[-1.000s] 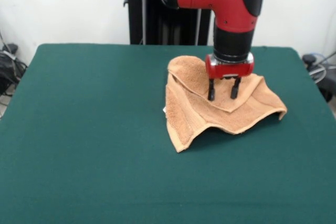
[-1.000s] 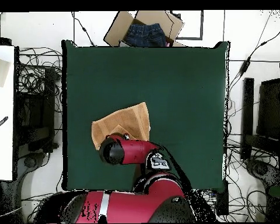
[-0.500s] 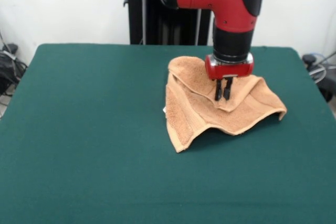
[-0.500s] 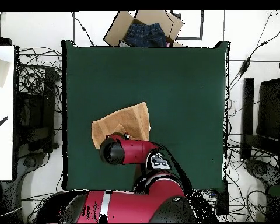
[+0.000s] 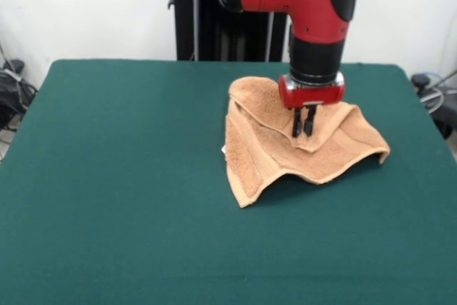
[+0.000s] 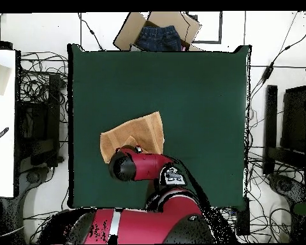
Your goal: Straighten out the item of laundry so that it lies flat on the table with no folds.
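Observation:
The item of laundry (image 5: 261, 153), a tan terry towel, lies crumpled on the green table (image 5: 121, 176), right of centre toward the far side. One corner is folded over the top, and the front edge arches up off the felt. My gripper (image 5: 303, 132) points straight down onto the tip of that folded flap, its fingers pinched together on the cloth. From overhead, the towel (image 6: 139, 133) shows on the table (image 6: 200, 96), but the red arm (image 6: 143, 167) covers the gripper.
A cardboard box (image 6: 157, 30) holding blue denim sits just beyond the table's edge in the overhead view. Cables and dark equipment line both sides of the table. A white surface (image 6: 1, 121) stands off to the left.
The fingers were spread apart over the flap one second ago; they have since closed on the cloth. Arm and towel have stayed in place.

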Controlling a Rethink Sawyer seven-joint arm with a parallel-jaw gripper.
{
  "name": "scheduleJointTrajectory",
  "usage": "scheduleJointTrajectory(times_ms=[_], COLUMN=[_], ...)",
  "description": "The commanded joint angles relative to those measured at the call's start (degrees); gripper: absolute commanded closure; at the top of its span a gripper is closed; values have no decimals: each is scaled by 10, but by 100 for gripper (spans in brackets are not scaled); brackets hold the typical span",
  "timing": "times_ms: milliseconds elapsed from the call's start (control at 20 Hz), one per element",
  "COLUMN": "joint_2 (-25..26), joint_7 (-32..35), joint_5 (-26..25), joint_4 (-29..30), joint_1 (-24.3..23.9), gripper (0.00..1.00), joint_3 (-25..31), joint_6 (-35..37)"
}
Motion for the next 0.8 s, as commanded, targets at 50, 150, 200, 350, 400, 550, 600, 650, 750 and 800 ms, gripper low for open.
scheduleJointTrajectory(times_ms=[50,150,200,350,400,550,600,650,750,800], joint_2=[52,40,23,-72,-105,-181,-195,-209,-222,-227], joint_7=[86,85,78,58,52,47,47,47,44,41], joint_5=[-6,0,2,22,30,47,49,51,50,49], joint_4=[-38,-31,-26,8,20,33,32,30,27,29], joint_1=[-7,-18,-23,-39,-43,-39,-38,-36,-39,-44], gripper=[100,100,100,100,100,100,100,100,100,100], joint_3=[5,17,21,35,38,32,30,28,30,33], joint_6=[-30,-7,20,147,193,312,341,370,401,408])
